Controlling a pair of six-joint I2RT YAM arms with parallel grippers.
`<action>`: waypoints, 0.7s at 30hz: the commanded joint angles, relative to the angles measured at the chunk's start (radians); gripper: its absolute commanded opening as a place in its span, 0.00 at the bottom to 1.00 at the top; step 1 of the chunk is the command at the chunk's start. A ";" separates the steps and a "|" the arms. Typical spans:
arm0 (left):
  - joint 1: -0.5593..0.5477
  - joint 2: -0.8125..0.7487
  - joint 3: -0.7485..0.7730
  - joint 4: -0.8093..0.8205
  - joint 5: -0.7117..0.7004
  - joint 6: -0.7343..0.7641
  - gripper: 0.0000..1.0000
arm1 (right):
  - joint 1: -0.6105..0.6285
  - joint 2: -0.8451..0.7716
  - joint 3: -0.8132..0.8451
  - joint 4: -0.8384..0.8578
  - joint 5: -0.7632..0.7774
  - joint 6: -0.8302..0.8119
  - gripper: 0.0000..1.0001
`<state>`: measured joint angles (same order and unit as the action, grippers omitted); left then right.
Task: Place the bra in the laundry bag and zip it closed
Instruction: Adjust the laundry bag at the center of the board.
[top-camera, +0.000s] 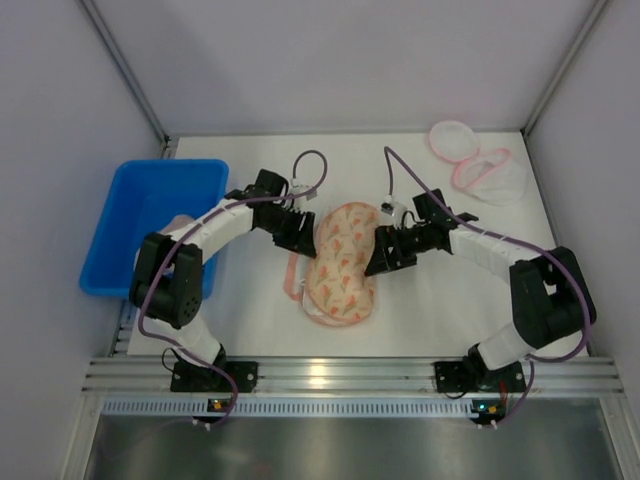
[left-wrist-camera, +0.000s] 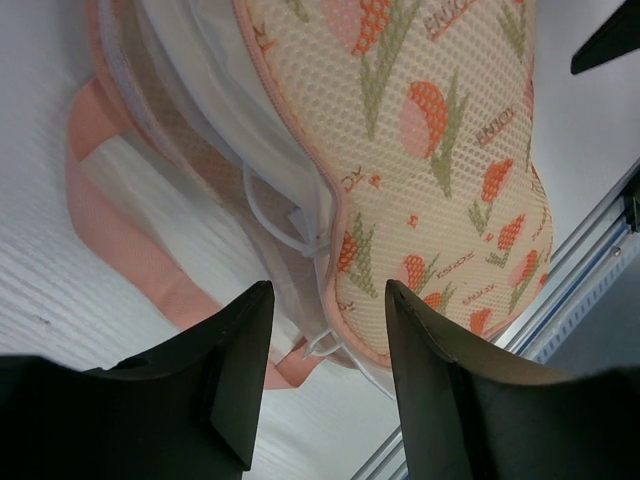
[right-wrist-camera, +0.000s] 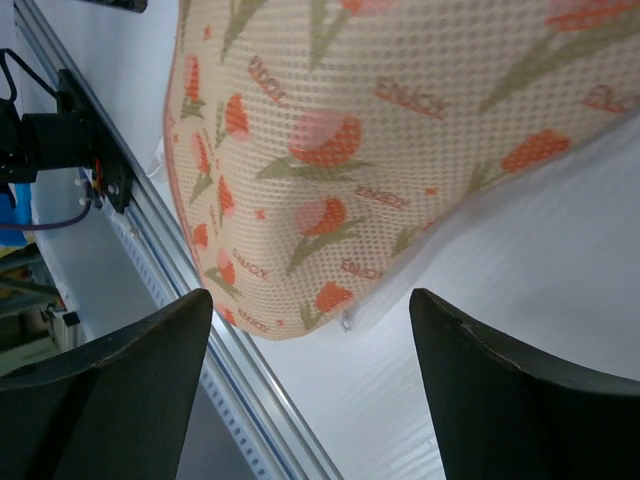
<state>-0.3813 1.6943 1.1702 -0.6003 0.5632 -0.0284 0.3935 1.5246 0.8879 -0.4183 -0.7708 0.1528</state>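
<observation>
Lying at the middle of the table (top-camera: 440, 300), toward its near edge, the tulip-print laundry bag (top-camera: 342, 262) has its left side gaping unzipped. The bra (left-wrist-camera: 105, 190) sits partly inside, its white cup within the mesh and a pink strap spilling onto the table. The left gripper (left-wrist-camera: 327, 300) hovers at the bag's open edge, fingers spread, pinching nothing. The right gripper (right-wrist-camera: 310, 310) hangs over the bag's right side, jaws wide apart and empty. A blue bin (top-camera: 150, 215) stands at the left edge.
</observation>
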 joint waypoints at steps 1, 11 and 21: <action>-0.013 0.008 -0.006 0.004 0.081 -0.001 0.54 | -0.053 0.022 -0.001 0.075 -0.031 0.027 0.81; -0.016 0.053 0.011 0.004 0.116 0.005 0.12 | -0.096 0.069 -0.015 0.111 -0.064 0.054 0.82; 0.079 0.126 -0.049 0.010 0.014 -0.004 0.00 | -0.117 0.101 -0.040 0.147 -0.054 0.067 0.83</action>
<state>-0.3389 1.7798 1.1343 -0.5980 0.6109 -0.0280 0.2874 1.6131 0.8520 -0.3363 -0.8066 0.2111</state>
